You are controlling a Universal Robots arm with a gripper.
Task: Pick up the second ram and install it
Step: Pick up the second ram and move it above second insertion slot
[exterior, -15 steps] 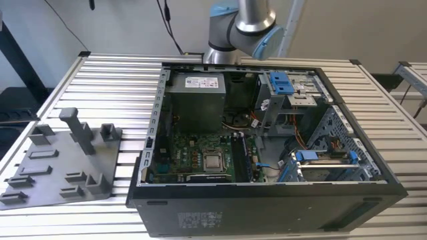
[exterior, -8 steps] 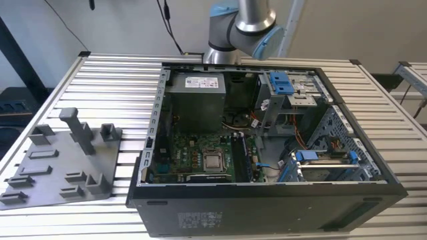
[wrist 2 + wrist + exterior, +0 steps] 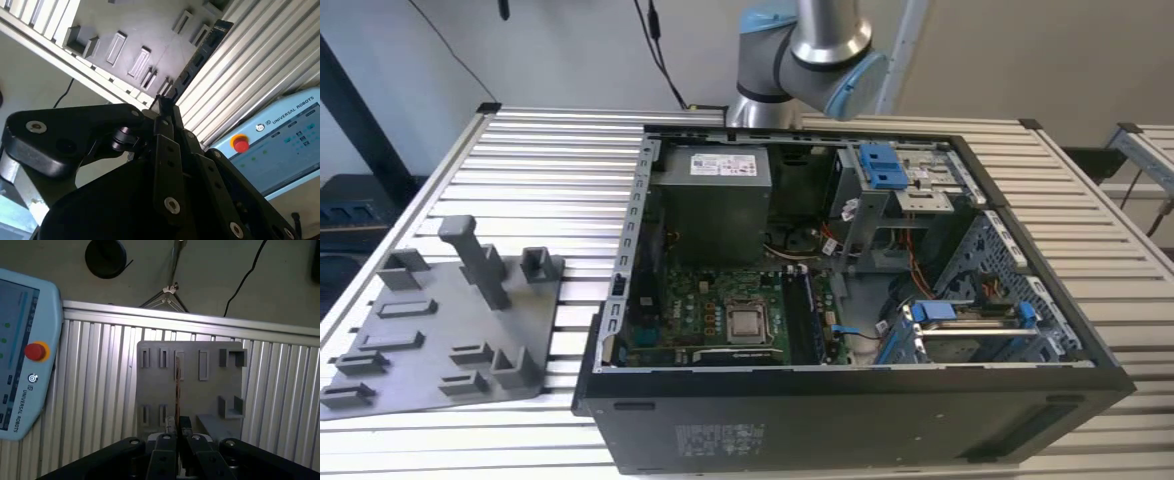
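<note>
Black claw (image 3: 177, 421) gripped the long, thin dark-green memory stick (image 3: 177, 385), viewed edge-on; its clamped middle was hidden between the fingers.

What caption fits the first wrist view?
The claw grips the second ram edge-on above the grey slotted tray on the ribbed table.

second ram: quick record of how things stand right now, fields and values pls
held item: second ram, thin dark stick, seen edge-on in the first wrist view
hand: shut on the middle of the stick
ram position: in the air over the grey fixture plate, apart from it
computer case: open, on the slatted table, at the exterior view's right of the plate
install: not yet done
</note>
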